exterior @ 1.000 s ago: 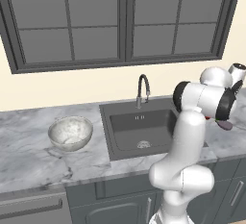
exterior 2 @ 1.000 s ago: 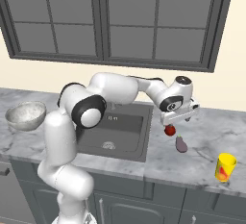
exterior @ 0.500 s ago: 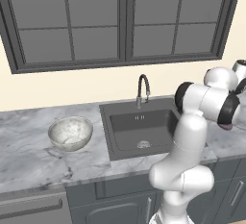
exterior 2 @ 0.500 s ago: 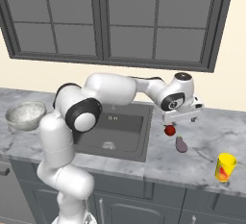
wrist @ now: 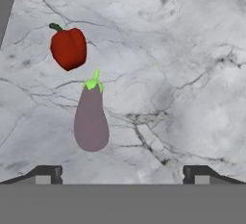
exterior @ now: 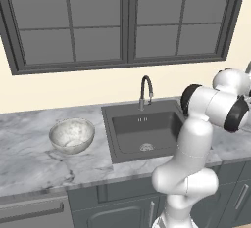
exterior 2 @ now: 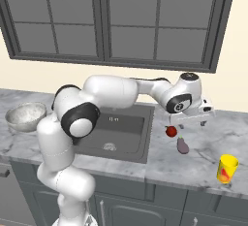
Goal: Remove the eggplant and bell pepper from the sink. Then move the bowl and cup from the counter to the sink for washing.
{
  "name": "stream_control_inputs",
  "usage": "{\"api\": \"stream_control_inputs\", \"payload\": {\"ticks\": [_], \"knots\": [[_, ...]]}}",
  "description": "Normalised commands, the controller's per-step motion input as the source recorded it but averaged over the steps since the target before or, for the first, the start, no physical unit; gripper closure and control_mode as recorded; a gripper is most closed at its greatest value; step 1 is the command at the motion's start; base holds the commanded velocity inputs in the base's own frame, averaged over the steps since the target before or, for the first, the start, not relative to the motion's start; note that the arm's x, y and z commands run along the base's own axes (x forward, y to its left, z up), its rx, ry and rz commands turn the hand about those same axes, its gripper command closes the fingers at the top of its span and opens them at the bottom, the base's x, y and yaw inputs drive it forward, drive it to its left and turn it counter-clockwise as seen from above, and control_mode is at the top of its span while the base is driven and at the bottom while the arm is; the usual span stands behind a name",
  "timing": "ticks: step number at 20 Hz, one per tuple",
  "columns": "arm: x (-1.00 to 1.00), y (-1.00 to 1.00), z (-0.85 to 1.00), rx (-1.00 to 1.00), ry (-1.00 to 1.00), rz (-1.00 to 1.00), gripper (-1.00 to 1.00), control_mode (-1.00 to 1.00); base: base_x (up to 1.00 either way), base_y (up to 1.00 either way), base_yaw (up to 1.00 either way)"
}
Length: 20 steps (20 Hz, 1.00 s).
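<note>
Lying on the counter (exterior 2: 203,145) right of the sink (exterior 2: 121,133) are the eggplant (exterior 2: 182,145) and bell pepper (exterior 2: 171,131). Above them the gripper (exterior 2: 192,123) is hanging wide open, holding nothing. Far left, the bowl (exterior 2: 25,116) is looking heavy and slippery; gripping its rim seems best.

Big window (exterior: 122,21) with dark frame on wall, high up behind fingers (exterior 2: 182,126). Cream wall (exterior 2: 34,74) under window. Dark cupboard doors (exterior: 122,205) down low, under fingers, below table edge. Grey drawer front with long handle (exterior: 32,212) far to side of fingers, low down.
</note>
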Motion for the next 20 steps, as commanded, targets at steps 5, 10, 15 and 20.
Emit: {"api": "stream_control_inputs", "payload": {"ticks": [5, 10, 15, 20], "knots": [[-0.38, -0.30, 0.14, 0.00, 0.00, -0.06, -1.00, -1.00, 0.00, 0.00, 0.00], [-0.36, -0.29, 0.04, -0.01, 0.00, -0.05, -1.00, -1.00, 0.00, 0.00, 0.00], [-0.35, -0.28, 0.00, -0.03, 0.00, -0.05, -1.00, -1.00, 0.00, 0.00, 0.00], [-0.32, -0.25, 0.00, 0.00, -0.01, -0.07, -1.00, -1.00, 0.00, 0.00, 0.00]]}}
